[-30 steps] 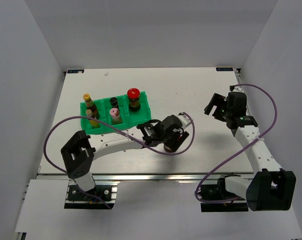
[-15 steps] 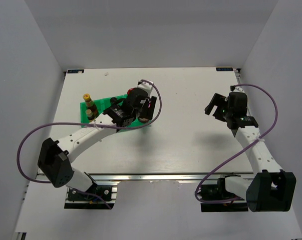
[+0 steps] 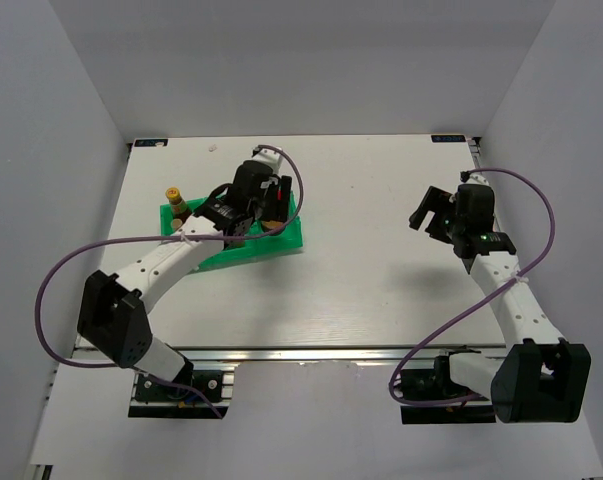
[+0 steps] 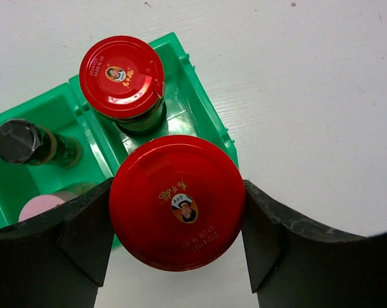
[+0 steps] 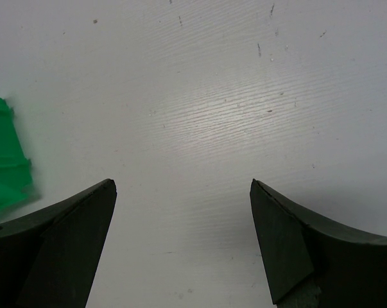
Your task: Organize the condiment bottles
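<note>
My left gripper [image 4: 177, 215] is shut on a wide red-lidded jar [image 4: 177, 199], one finger [image 4: 84, 240] on each side of the lid. It holds the jar over the near right corner of the green tray [image 4: 203, 115]. A second red-lidded jar [image 4: 121, 74] stands in the tray's right compartment just beyond. A grey-capped bottle [image 4: 17, 141] and a pink cap [image 4: 42, 208] show in the compartments to the left. In the top view the left gripper [image 3: 269, 203] covers the tray's right end [image 3: 281, 238], and a yellow-capped bottle [image 3: 173, 196] stands at the tray's left. My right gripper [image 5: 183, 192] is open and empty.
The right gripper [image 3: 429, 213] hovers over bare white table at the right. A corner of the green tray [image 5: 4, 160] shows at the left edge of the right wrist view. White walls enclose the table on the left, right and back.
My left arm has swung from the table in front of and right of the tray to over the tray's right end, carrying the red-lidded jar. The right arm has not moved.
</note>
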Motion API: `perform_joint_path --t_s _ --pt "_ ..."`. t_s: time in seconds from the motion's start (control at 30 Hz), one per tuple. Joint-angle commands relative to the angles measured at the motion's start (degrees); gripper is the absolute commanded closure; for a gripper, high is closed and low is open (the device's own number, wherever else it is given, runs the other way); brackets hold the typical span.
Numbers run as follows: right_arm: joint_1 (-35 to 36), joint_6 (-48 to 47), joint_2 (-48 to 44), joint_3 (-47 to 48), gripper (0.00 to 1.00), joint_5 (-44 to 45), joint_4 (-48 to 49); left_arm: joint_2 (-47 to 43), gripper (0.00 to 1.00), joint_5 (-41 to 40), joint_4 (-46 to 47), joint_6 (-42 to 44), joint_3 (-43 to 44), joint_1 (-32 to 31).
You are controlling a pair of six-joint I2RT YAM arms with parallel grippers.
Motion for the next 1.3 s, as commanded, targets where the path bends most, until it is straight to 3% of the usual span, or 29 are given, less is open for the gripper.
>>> perform_joint_path --t_s 0.0,0.73,1.03,1.13,1.27 --pt "-0.3 -0.8 0.7 -0.1 0.11 -0.2 2.5 -0.3 0.62 3.4 7.7 0.2 3.9 1.1" --pt "-0.7 -1.3 4.3 1.6 0.11 -0.4 2.2 9.3 0.61 -1.5 7.9 -0.4 6.8 3.6" --pt "-0.7 -1.4 5.3 2.4 0.11 -0.8 1.9 11.0 0.58 -0.5 7.9 -2.7 5.9 4.7" --pt "-0.7 -1.5 5.3 2.4 0.11 -0.7 1.8 11.4 0.51 0.0 7.7 -3.2 5.7 5.0" --pt "-0.7 -1.5 5.5 2.3 0.11 -0.9 1.8 11.4 0.49 0.0 7.3 -4.0 5.6 5.1"
